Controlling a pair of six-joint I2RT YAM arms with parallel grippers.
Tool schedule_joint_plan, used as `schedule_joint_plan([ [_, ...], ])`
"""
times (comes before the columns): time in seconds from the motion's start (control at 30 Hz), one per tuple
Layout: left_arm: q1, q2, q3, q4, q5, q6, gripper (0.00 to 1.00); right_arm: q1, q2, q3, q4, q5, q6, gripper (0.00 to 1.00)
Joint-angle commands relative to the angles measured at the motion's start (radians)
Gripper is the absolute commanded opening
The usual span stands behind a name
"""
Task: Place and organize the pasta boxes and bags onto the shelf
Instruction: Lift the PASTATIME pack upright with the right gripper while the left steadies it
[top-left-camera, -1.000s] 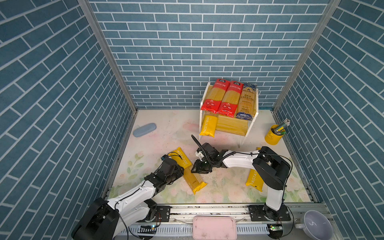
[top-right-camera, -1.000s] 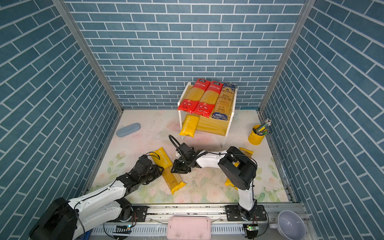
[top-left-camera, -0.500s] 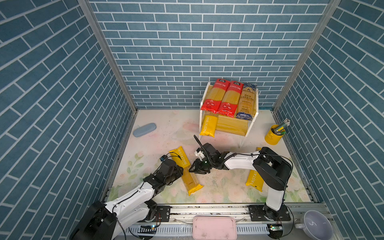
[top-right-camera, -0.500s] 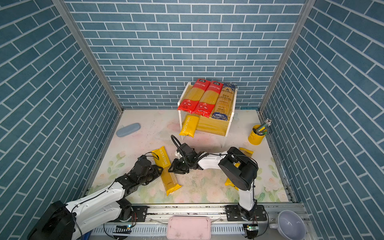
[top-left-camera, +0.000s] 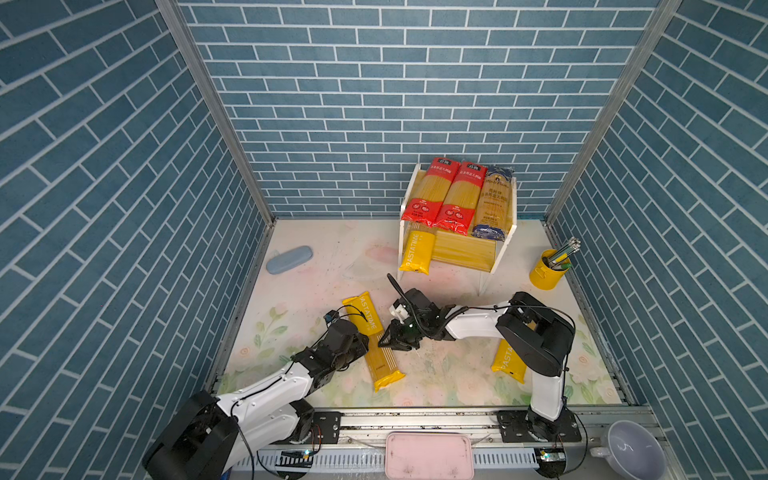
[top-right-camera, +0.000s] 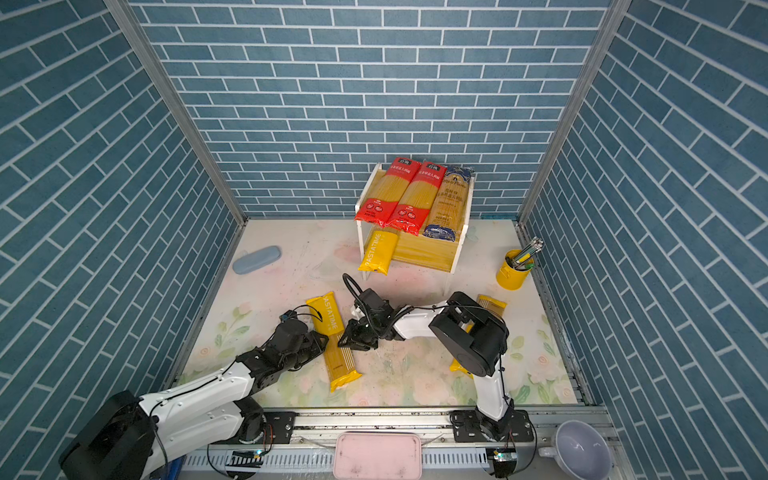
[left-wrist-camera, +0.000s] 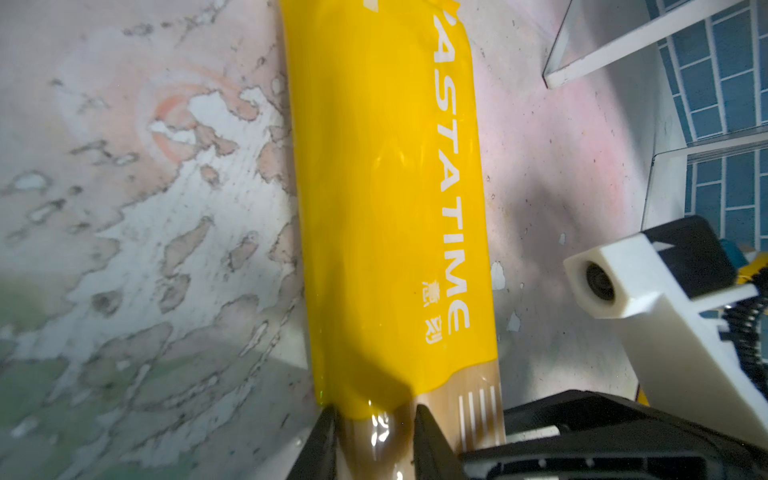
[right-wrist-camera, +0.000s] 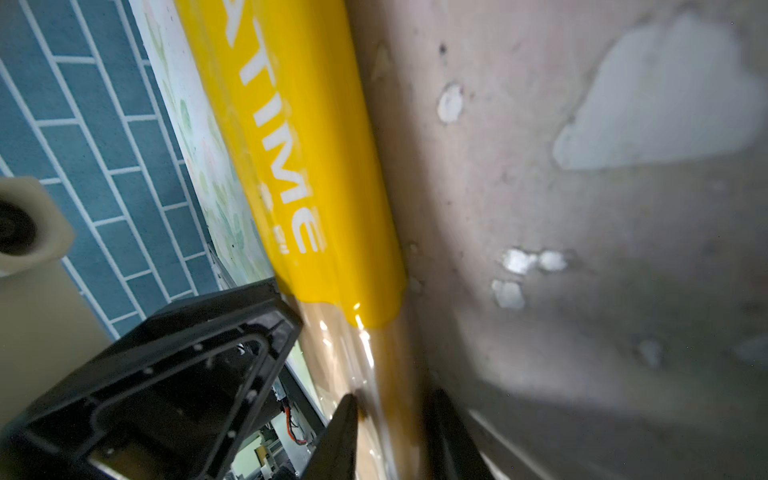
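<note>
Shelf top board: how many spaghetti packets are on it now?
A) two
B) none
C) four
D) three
D: in both top views, two red spaghetti packets and one dark blue-ended packet lie side by side on the top board of the shelf.

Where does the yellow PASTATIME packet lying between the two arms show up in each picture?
Top view: packet lower middle, slanted.
Top view: packet lower middle, slightly further left.
Left wrist: packet fills the centre.
Right wrist: packet upper left, running diagonally.
Shared landmark: blue brick wall.
</note>
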Motion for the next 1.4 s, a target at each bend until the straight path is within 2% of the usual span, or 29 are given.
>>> schedule_joint_plan([
  [0.0, -0.043, 0.026, -0.001, 0.058, 0.039, -0.012, 0.32, 0.008, -0.007, -0.004, 0.031, -0.007, 0.008, 0.24],
  [0.17, -0.045, -0.024, 0.029, -0.004, 0.023, -0.004, 0.32, 0.008, -0.062, -0.018, 0.017, 0.016, -0.021, 0.08],
  [0.33, -0.033, -0.147, 0.074, -0.183, -0.031, 0.028, 0.32, 0.006, -0.120, -0.030, -0.020, 0.032, -0.045, 0.00],
  [0.53, 0.022, -0.283, 0.146, -0.406, -0.091, 0.082, 0.36, 0.006, -0.174, -0.031, -0.069, 0.020, -0.065, 0.00],
  [0.73, 0.046, -0.322, 0.242, -0.527, -0.142, 0.148, 0.37, 0.011, -0.237, -0.002, -0.167, 0.016, -0.123, 0.00],
  [1.0, 0.051, -0.322, 0.278, -0.542, -0.143, 0.173, 0.40, 0.026, -0.282, 0.040, -0.268, 0.023, -0.223, 0.00],
  [1.37, 0.054, -0.324, 0.285, -0.542, -0.137, 0.172, 0.40, 0.039, -0.321, 0.009, -0.231, 0.011, -0.239, 0.00],
])
